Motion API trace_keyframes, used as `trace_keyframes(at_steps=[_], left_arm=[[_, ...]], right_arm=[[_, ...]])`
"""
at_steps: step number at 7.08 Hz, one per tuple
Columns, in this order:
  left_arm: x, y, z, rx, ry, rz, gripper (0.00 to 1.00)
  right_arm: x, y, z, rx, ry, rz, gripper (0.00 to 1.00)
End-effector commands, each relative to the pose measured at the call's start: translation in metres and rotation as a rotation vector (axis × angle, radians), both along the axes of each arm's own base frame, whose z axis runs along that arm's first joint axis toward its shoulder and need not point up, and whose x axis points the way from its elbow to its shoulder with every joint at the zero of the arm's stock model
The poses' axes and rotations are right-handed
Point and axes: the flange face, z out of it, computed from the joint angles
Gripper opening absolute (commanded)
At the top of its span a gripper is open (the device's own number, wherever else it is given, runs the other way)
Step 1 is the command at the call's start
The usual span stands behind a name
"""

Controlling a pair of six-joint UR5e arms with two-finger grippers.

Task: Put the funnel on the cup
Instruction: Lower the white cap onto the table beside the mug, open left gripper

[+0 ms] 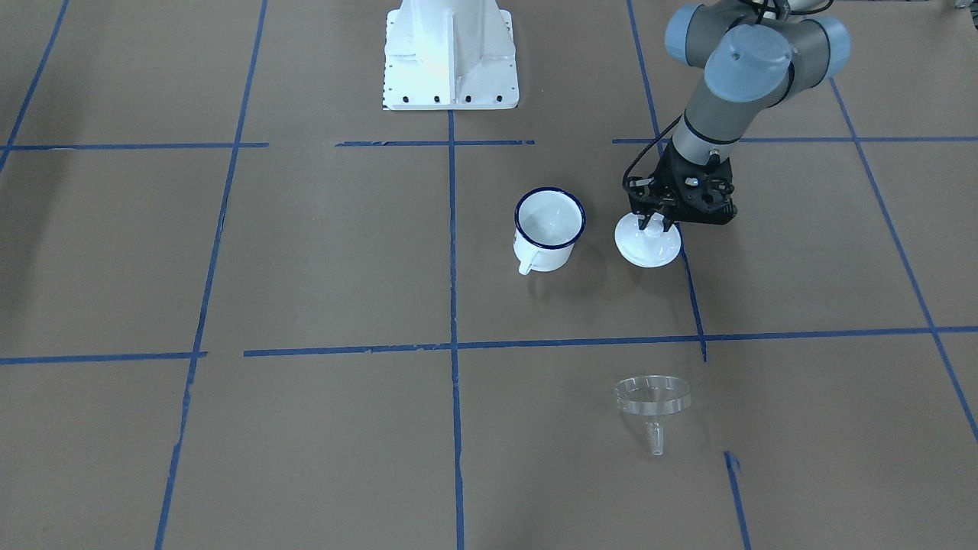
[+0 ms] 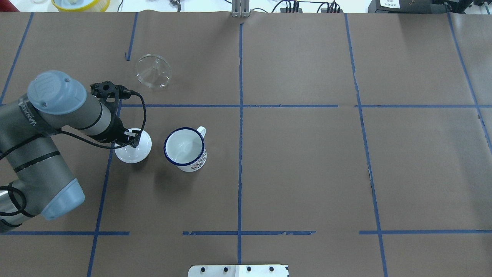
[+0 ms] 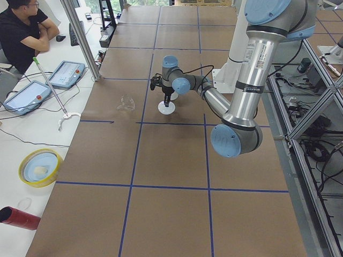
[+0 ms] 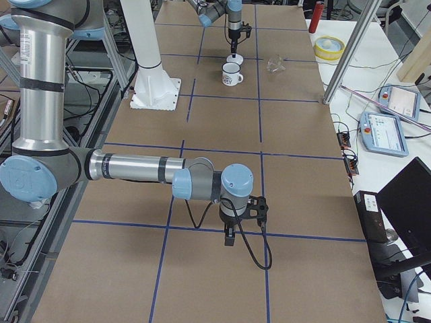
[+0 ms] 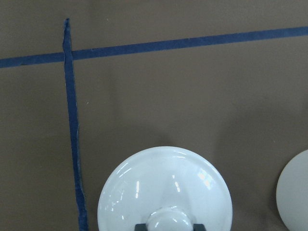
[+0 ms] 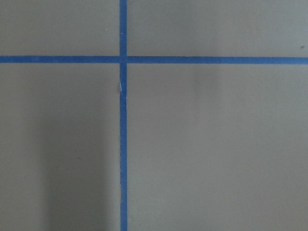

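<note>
The clear funnel (image 1: 652, 397) lies on its side on the brown table, far from the robot's base; it also shows in the overhead view (image 2: 153, 71). The white cup (image 1: 548, 229) with a dark blue rim stands upright and empty (image 2: 185, 149). My left gripper (image 1: 652, 221) is beside the cup, shut on the knob of a round white lid (image 1: 648, 246) that is held above the table. The left wrist view shows the lid (image 5: 163, 187) with a dark fingertip on each side of its knob. My right gripper (image 4: 229, 241) hangs low over bare table, far from both; I cannot tell its state.
The white robot base (image 1: 451, 53) stands behind the cup. Blue tape lines cross the table. A yellow bowl (image 3: 40, 167), a red cylinder (image 3: 19, 218) and tablets lie beyond the table's far edge, where an operator (image 3: 21, 27) sits.
</note>
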Motion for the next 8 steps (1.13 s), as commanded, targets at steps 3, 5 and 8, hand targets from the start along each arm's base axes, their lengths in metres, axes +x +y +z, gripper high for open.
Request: trace_keyframes(at_steps=[3,5,8], left_arm=[[0.008,-0.006,0.012,0.031,-0.024,0.05,0.24],[0.009,-0.006,0.01,0.084,-0.025,0.102,1.0],[-0.034,-0.051,-0.036,0.125,0.022,-0.011,1.0]], right_arm=[[0.0,0.0,0.0,0.001,0.0,0.0,1.0],[0.0,0.0,0.0,-0.001,0.0,0.0,1.0],[0.0,0.0,0.0,0.001,0.0,0.0,1.0]])
